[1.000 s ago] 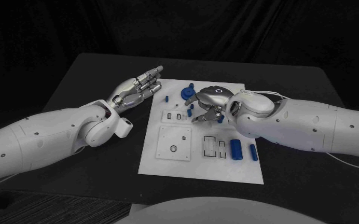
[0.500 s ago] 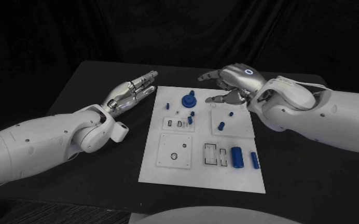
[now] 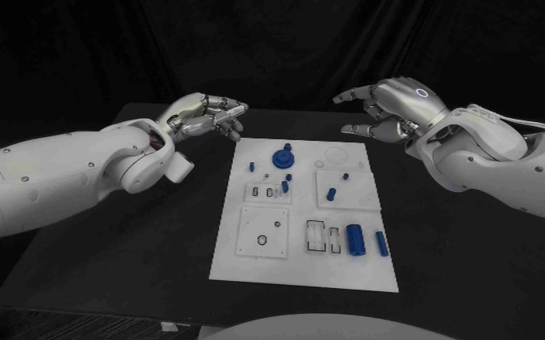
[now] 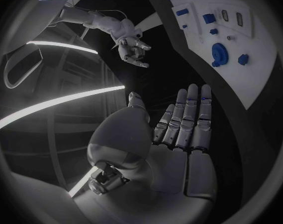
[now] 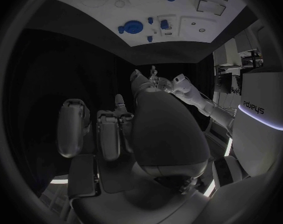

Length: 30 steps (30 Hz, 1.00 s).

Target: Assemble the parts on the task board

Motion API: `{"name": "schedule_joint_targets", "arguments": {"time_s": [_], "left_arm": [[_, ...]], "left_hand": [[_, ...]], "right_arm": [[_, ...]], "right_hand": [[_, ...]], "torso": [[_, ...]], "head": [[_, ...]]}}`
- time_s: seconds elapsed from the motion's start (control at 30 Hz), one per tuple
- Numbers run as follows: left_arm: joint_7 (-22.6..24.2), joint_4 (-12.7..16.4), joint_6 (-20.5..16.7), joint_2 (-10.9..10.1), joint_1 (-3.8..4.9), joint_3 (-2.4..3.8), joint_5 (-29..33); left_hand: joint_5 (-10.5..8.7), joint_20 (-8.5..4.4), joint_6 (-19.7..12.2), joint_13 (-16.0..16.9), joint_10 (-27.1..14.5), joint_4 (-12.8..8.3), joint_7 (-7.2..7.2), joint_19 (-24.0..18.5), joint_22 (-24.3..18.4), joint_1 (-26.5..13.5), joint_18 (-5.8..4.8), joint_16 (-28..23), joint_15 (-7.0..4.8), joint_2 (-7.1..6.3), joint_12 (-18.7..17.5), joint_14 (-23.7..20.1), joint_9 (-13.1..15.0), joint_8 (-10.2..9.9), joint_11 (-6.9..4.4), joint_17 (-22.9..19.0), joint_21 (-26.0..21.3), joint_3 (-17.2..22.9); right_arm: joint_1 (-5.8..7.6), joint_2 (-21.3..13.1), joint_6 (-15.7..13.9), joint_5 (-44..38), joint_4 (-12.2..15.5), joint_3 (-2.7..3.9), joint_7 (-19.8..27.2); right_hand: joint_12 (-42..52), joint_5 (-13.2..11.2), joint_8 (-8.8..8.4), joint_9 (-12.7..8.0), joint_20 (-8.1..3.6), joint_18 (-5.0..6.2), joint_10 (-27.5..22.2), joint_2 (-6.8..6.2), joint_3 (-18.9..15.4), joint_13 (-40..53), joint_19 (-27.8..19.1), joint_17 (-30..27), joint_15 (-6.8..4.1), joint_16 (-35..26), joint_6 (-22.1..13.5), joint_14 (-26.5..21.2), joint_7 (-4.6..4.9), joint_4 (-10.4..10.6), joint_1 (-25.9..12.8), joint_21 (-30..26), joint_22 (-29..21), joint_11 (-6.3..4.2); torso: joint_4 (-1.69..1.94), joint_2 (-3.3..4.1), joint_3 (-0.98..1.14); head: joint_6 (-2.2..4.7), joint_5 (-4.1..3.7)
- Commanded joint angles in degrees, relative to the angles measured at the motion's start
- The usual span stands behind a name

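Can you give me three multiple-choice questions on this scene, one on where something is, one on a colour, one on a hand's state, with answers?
1. Where is the round gear-like part on the task board?
A. Toward the far edge
B. At the near edge
C. Off the board, on the table

2. What colour are the two cylinders lying near the board's near right corner?
A. Red
B. Blue
C. Yellow

3. What is the right hand doing?
A. Gripping a cylinder
B. Pressing on the board
C. Held above the table, holding nothing

Answers: 1 A, the head view shows it in the board's far half. 2 B, both look blue against the white board. 3 C, its fingers are apart, beyond the board's far right corner, with nothing in them.
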Motion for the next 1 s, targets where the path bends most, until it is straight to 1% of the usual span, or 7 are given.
{"name": "schedule_joint_targets", "arguments": {"time_s": [0.03,0.1,0.27,0.33,0.47,0.83,1.0], "left_arm": [[-15.2,0.8,3.5,0.4,1.61,0.05,-10.4],[-20.1,1.2,5.1,0.7,2.74,0.05,-12.3],[-32.6,1.7,9.4,1.9,5.26,0.05,-14.9],[-37.2,1.6,12.0,2.8,6.19,0.05,-16.4],[-45.7,0.8,18.6,5.0,7.37,0.06,-19.6],[-56.2,-5.7,26.0,14.5,7.94,0.06,-21.4],[-57.0,-8.5,26.8,17.6,7.51,0.06,-21.5]], "left_hand": [[0.98,-3.48,5.0,11.9,-0.4,0.1,1.40,6.3,2.1,0.7,-0.48,14.3,-2.91,0.74,14.8,0.6,0.4,4.7,-3.00,10.2,3.8,-0.4],[0.81,-3.97,6.4,15.7,2.8,0.1,0.89,9.3,3.5,0.7,-0.16,20.2,-3.97,0.31,20.1,3.9,0.7,6.6,-3.94,13.9,6.3,-0.8],[-0.62,-5.69,13.2,48.8,25.2,0.0,-0.69,12.5,10.0,-2.2,-0.12,45.6,-5.33,-0.15,44.8,22.6,4.2,13.6,-5.14,49.5,15.5,-2.5],[0.01,-7.36,13.5,66.6,40.0,0.1,-1.99,12.4,30.6,-3.2,-2.01,55.2,-6.14,0.13,55.3,34.5,12.5,21.8,-6.53,68.8,35.5,-1.9],[0.28,-8.04,13.3,69.7,43.5,0.0,-4.19,18.6,50.1,-6.8,-3.88,56.6,-7.90,0.26,56.9,38.8,25.3,31.9,-8.18,74.0,50.1,-1.6],[1.85,-10.25,15.9,69.7,43.5,-0.3,-7.01,31.7,67.0,-9.1,-7.08,56.6,-10.49,0.96,56.9,38.8,38.4,37.2,-10.91,74.0,59.9,-0.2],[14.12,-10.96,15.9,69.7,43.5,-0.1,-7.34,31.7,67.3,-8.7,-7.09,56.6,-11.06,0.67,56.9,38.8,39.8,33.4,-11.36,74.0,59.8,1.6]], "right_arm": [[0.09,-0.3,0.2,-0.4,-0.1,0.03,-2.0],[-0.07,-0.5,0.8,-0.4,-0.3,0.02,-2.5],[-1.04,-0.5,2.4,-0.4,-0.8,0.01,-3.3],[-1.61,-0.4,2.8,-0.4,-1.1,0.01,-3.4],[-2.58,0.1,3.5,-0.4,-1.6,0.01,-3.8],[-3.67,0.7,2.8,-0.4,-2.6,0.01,-4.0],[-3.85,1.4,2.1,-0.4,-2.9,0.01,-3.9]], "right_hand": [[0.1,0.7,0.49,0.0,-0.16,-0.12,6.1,0.82,0.3,15.1,0.3,15.1,-0.31,0.1,0.8,6.0,0.03,-0.1,-0.1,0.2,11.1,-0.34],[0.1,1.0,0.52,-0.1,-0.16,-0.13,6.1,1.03,0.4,15.1,0.3,15.1,-0.31,0.1,1.0,6.0,0.05,-0.2,-0.1,0.2,11.1,-0.31],[0.1,2.6,0.48,-0.2,-0.14,-0.10,6.1,1.75,0.5,15.1,0.3,15.1,-0.24,0.1,1.3,6.0,0.23,-0.5,-0.2,0.1,11.1,-0.21],[0.1,3.1,0.48,-0.3,-0.12,-0.10,6.1,2.09,0.5,15.1,0.3,15.1,-0.19,0.1,1.4,6.0,0.35,-0.5,-0.4,0.1,11.1,-0.13],[0.1,3.8,0.46,-0.4,-0.08,-0.09,6.1,2.39,0.5,15.1,0.3,15.1,-0.14,0.1,1.6,6.0,0.42,-0.6,-0.5,0.0,11.1,-0.07],[0.1,4.2,0.53,-0.4,-0.05,-0.08,6.1,2.54,0.5,15.1,0.3,15.1,-0.11,0.1,1.8,6.0,0.52,-0.7,-0.6,0.0,11.1,-0.01],[0.1,4.7,0.59,-0.4,-0.03,-0.07,6.1,2.63,0.5,15.1,0.3,15.1,-0.07,0.1,2.1,6.0,0.60,-0.9,-0.6,-0.1,11.1,0.05]], "torso": [[-1.08,-1.53,0.47],[-1.34,-1.80,0.62],[-2.27,-2.59,1.41],[-2.56,-2.81,1.69],[-3.06,-3.27,2.26],[-4.88,-3.97,3.44],[-5.53,-4.02,3.68]], "head": [[-0.88,0.75],[-1.13,0.91],[-1.91,1.49],[-2.35,1.61],[-3.49,1.55],[-4.16,2.80],[-4.16,3.50]]}}
